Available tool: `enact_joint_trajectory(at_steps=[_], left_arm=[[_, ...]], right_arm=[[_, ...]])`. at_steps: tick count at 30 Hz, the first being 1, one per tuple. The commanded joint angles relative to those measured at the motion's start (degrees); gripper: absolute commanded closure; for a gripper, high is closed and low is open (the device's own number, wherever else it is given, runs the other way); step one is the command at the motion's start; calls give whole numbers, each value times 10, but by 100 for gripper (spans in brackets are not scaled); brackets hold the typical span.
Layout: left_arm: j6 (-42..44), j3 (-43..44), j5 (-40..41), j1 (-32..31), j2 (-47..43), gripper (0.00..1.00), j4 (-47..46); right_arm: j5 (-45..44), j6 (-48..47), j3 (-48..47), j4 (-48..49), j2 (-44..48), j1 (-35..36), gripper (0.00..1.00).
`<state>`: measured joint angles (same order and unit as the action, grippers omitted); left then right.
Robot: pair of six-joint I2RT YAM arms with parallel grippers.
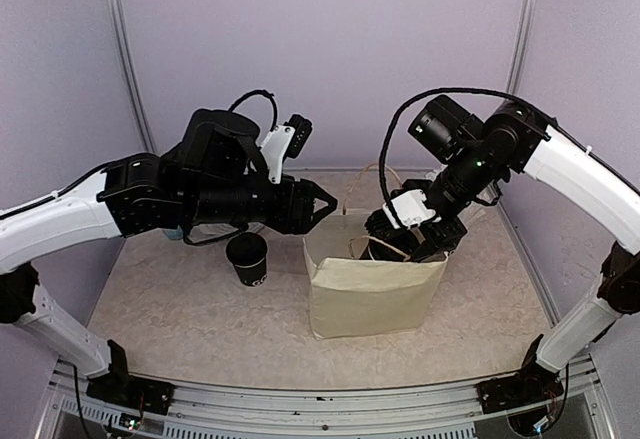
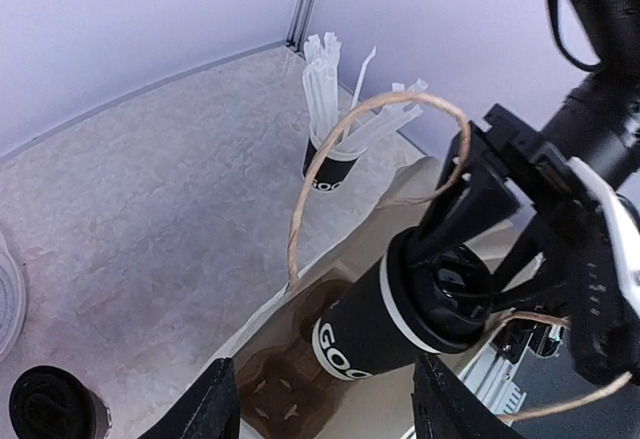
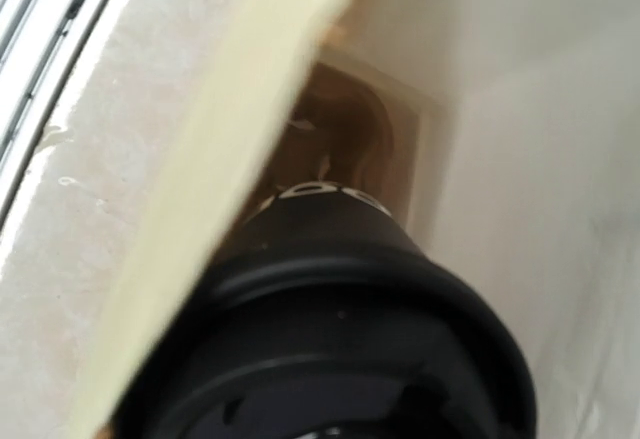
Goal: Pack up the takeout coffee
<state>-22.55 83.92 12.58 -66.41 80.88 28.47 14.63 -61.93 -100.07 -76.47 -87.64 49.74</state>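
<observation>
Packing the first cup (image 2: pixel 365 337): the right gripper (image 2: pixel 455 274) pinches its top over the bag (image 1: pixel 370 297). Next it likely needs seating upright below those fingers; the left gripper (image 1: pixel 322 204) stands spread, empty.

Bag (image 1: pixel 372 297) at table (image 1: pixel 180 329) centre, first lidded cup (image 1: pixel 247 259) upright on table left of bag, second lidded cup (image 2: pixel 395 324) tilted in bag mouth, above cup carrier (image 2: pixel 285 384) on bag floor, straw cup (image 2: pixel 328 164) behind bag.

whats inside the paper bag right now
In the paper bag: a lidded black coffee cup, tilted and partway in, gripped by the right end effector, over a brown cardboard insert on the bottom. The cup and bag walls hide the rest of the floor.
</observation>
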Motion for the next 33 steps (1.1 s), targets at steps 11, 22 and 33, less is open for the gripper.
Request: enact_joint_trajectory(at_steps=[11,22,33], left_arm=[[121,34,-258,102,106,45,-140],[168,205,-338,118,253,47,-110],[168,287,-357,130,314,100,-67]], right_arm=[[-45,1,33,25,34,40,40],[-48,1,39,29,37,40,41],[-53,7,36,40,30,40,41]])
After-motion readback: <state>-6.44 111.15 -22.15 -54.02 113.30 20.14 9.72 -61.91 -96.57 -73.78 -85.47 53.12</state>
